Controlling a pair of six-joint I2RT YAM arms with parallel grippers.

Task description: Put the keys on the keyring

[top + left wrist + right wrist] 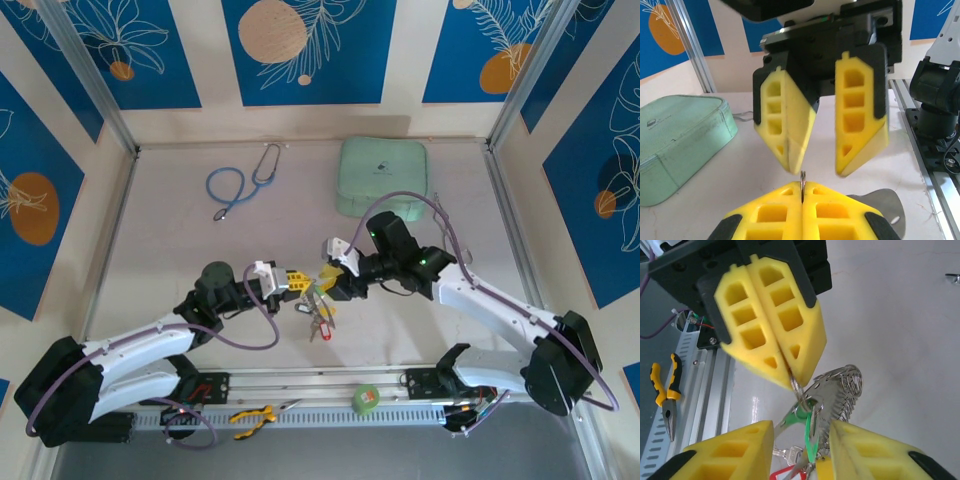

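Left gripper (pixel 788 377) tight on keyring (pixel 842 385) (keys (pixel 810 440) beneath); right gripper (pixel 818 166) parted, empty.

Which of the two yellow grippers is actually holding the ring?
The left gripper: its jaws are pinched shut on the keyring, while the right gripper has its jaws standing apart.

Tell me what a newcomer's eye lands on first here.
The two arms meet nose to nose in the middle. The left gripper is pinched shut on the keyring, with the keys dangling below, while the right gripper stands open facing it. Farther back lie a blue stethoscope and a mint-green pouch.
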